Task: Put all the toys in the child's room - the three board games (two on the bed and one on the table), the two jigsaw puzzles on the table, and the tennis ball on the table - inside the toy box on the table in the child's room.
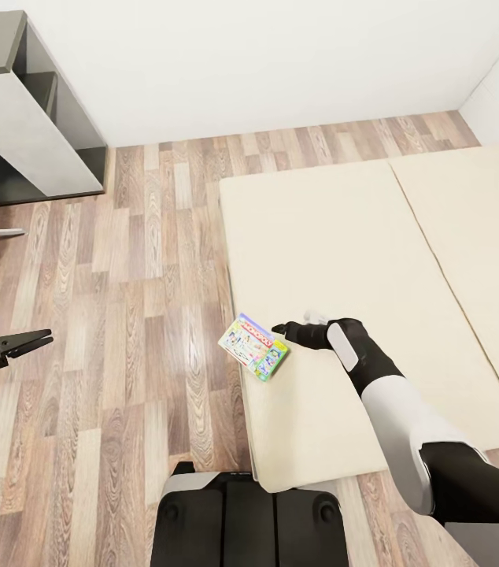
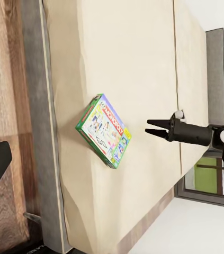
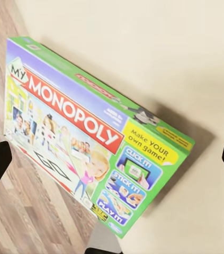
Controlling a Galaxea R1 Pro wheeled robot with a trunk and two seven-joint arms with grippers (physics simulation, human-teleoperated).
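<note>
Board game (image 1: pixel 254 346) lies flat on the bed (image 1: pixel 344 252), at its left edge, one corner hanging out over the floor (image 1: pixel 123 315). Right gripper (image 1: pixel 279 328) is over the bed just right of the game, jaws apart; left gripper (image 1: pixel 41 340) hangs over the floor well left of the bed. Table (image 1: pixel 21 110) stands far left by the back wall (image 1: pixel 265 63).

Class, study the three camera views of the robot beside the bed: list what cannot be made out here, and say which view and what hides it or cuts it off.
- Desk: head view, cut off by the picture's edge; part of its top surface is out of frame.
- Board game: head view, finer lettering too small to read.
- Left pincer: head view, arm cut by the edge.
- Right pincer: right wrist view, fingertips cut off at both edges.
- Bed: head view, right side cut off.
</note>
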